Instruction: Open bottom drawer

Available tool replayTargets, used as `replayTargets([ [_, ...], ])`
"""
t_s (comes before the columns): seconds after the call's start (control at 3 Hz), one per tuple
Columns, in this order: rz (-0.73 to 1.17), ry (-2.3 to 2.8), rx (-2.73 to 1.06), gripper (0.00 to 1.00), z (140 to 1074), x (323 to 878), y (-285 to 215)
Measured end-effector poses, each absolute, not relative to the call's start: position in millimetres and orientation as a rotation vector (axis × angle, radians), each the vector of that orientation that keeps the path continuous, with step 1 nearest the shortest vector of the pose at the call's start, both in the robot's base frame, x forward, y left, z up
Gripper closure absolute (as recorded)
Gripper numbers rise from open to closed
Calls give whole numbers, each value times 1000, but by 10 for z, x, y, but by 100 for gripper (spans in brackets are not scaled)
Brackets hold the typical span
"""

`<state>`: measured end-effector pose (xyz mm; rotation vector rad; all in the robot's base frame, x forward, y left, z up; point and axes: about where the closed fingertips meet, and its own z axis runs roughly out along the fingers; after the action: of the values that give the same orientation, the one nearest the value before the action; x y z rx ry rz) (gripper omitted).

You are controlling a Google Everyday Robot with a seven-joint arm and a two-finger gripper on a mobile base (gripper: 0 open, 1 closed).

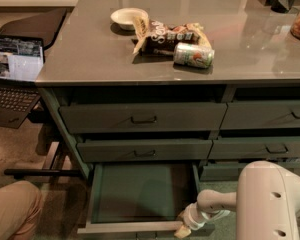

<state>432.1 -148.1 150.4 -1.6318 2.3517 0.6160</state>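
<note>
The bottom drawer (140,191) of the left stack stands pulled far out, its green inner floor showing and its front rail (130,227) near the bottom edge of the camera view. Its pull partly shows below the front. My gripper (182,229) is at the drawer's front right corner, low and close to the front rail. The white arm (270,199) reaches in from the lower right. The two taller green drawers above, the top (142,117) and the middle (144,150), are slightly out.
On the counter (90,54) lie a white bowl (127,17), snack bags (162,34) and a can (192,55). A laptop (12,79) sits at left. A person's knee (12,211) is at lower left. The right stack's drawers (270,116) are to the right.
</note>
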Motion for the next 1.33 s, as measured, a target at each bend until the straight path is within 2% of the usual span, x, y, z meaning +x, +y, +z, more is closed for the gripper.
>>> replayTargets([
  [1.0, 634, 2394, -1635, 16, 1511, 4173, -1471],
  [1.33, 635, 2394, -1635, 0, 1510, 4172, -1471],
])
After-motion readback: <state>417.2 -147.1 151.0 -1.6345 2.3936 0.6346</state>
